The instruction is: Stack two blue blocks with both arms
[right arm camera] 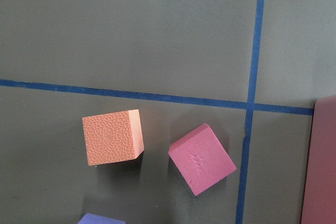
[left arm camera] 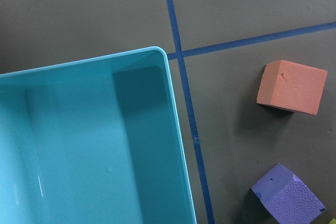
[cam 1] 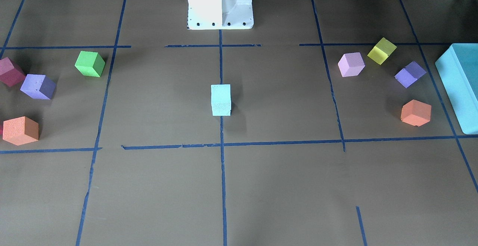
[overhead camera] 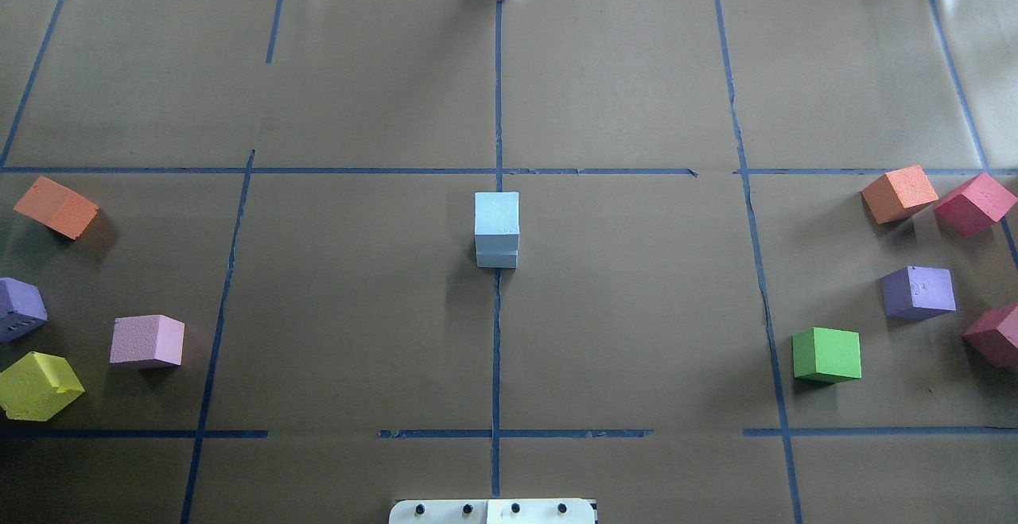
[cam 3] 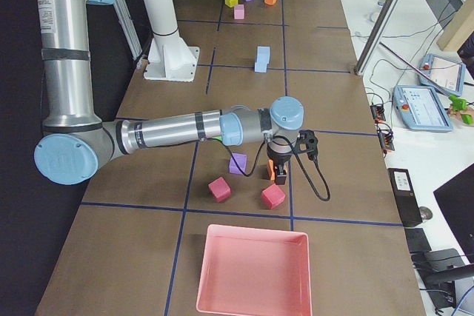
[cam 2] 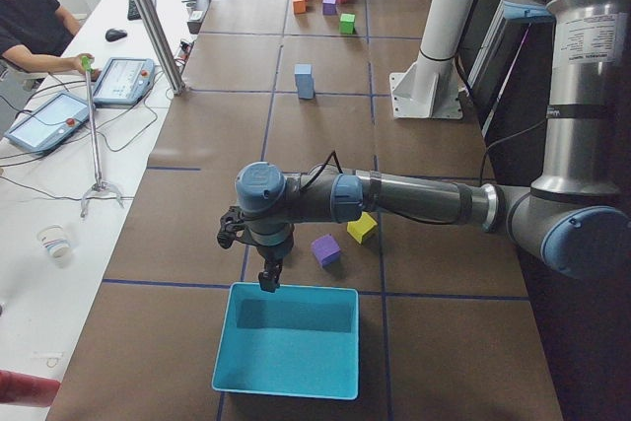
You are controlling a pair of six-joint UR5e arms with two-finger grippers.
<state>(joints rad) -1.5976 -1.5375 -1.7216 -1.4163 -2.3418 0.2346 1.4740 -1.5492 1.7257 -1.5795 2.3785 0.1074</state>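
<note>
The two blue blocks stand stacked, one on the other, at the table's middle on the blue tape line. The upper block (overhead camera: 497, 212) sits squarely on the lower one (overhead camera: 496, 258). The stack also shows in the front view (cam 1: 220, 99) and in the side views (cam 2: 304, 81) (cam 3: 262, 58). My left gripper (cam 2: 268, 281) hangs over the near rim of the teal box (cam 2: 286, 342), far from the stack. My right gripper (cam 3: 279, 172) hangs over an orange cube (cam 3: 280, 176). Neither gripper holds a block that I can see. Whether they are open or shut I cannot tell.
Loose cubes lie at both table ends: green (overhead camera: 827, 355), purple (overhead camera: 918, 292), orange (overhead camera: 899, 193) and magenta (overhead camera: 975, 203) on one side; orange (overhead camera: 56, 206), lilac (overhead camera: 147, 341), yellow (overhead camera: 38, 386) and purple (overhead camera: 17, 308) on the other. A pink tray (cam 3: 252, 271) sits at my right end.
</note>
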